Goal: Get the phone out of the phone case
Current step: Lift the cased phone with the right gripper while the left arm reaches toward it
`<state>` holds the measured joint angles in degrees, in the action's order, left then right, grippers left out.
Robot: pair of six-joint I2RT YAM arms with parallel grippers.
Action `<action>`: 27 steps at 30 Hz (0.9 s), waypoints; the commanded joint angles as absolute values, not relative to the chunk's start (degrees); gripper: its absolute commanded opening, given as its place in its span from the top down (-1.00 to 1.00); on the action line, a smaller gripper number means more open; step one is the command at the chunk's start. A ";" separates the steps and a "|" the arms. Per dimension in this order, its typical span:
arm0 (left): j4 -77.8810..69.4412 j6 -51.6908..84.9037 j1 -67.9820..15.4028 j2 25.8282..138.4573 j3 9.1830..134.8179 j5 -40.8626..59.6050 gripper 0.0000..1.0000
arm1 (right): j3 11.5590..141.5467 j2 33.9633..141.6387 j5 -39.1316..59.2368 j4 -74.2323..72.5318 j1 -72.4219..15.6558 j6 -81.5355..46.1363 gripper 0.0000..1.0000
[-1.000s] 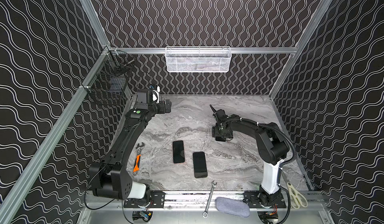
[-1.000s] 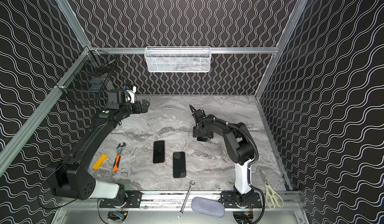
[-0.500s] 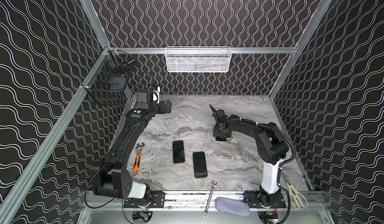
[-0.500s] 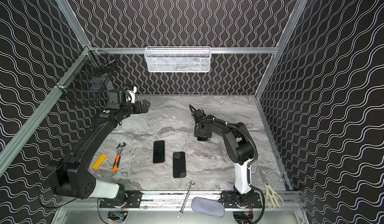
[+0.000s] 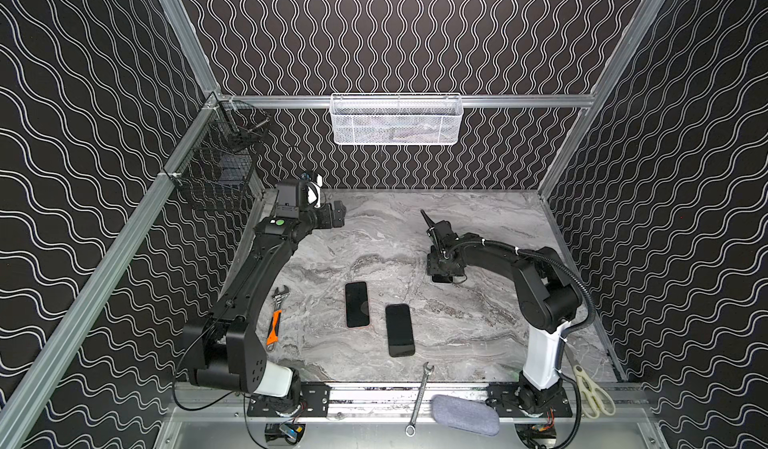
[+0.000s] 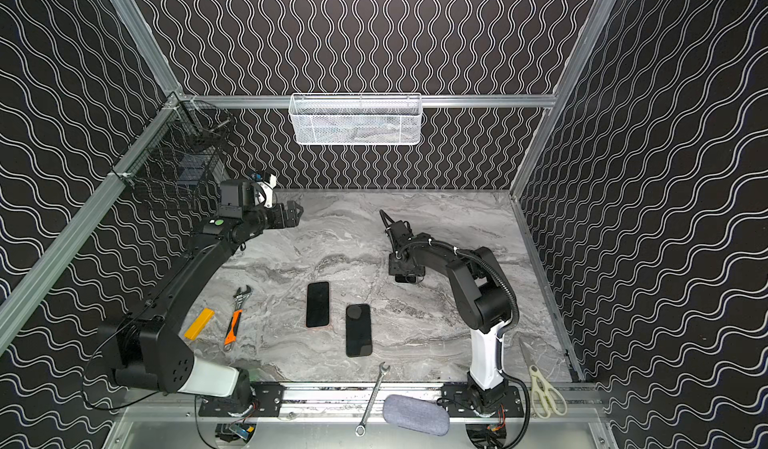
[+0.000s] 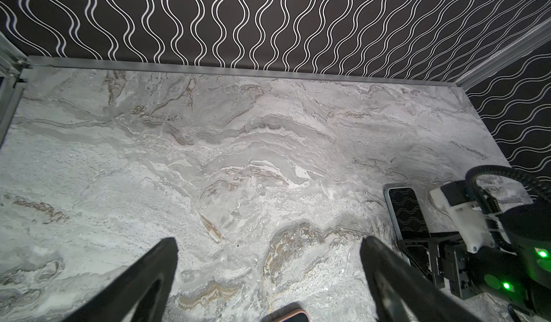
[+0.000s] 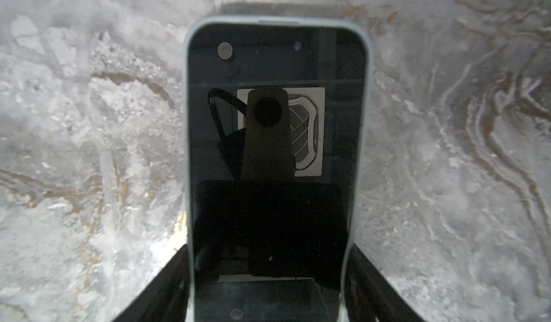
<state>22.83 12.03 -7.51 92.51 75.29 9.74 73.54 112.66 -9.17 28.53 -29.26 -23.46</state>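
A phone in a pale grey-blue phone case (image 8: 275, 126) lies screen-up on the marble table. My right gripper (image 8: 268, 252) points down at one end of it, with a finger against each long side of the case. In both top views only a dark end of this phone (image 5: 442, 278) (image 6: 405, 278) shows under the right gripper (image 5: 442, 266) (image 6: 405, 266). The left wrist view shows the same phone (image 7: 405, 213) from the side. My left gripper (image 7: 268, 240) hangs open and empty above the table's back left (image 5: 338, 214) (image 6: 296, 212).
Two more dark phones (image 5: 357, 304) (image 5: 400, 329) lie mid-table. An orange-handled adjustable wrench (image 5: 275, 318) and a yellow block (image 6: 199, 323) sit at the left. At the front lie a spanner (image 5: 419, 397), a grey pouch (image 5: 464, 414) and scissors (image 5: 592, 391). Wire baskets (image 5: 397, 119) (image 5: 216, 176) hang on the walls.
The right gripper stays over the same phone with barely any shift. The left arm has moved slightly.
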 commanded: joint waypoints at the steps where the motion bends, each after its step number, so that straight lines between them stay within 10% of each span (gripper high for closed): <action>1: 21.09 13.10 -7.54 92.80 75.45 10.72 -0.98 | 72.86 113.13 -5.54 28.52 -28.57 -23.43 0.08; 27: 21.09 18.13 -8.82 97.53 76.20 18.67 -0.98 | 71.62 109.07 -1.35 25.31 -27.20 -21.19 0.09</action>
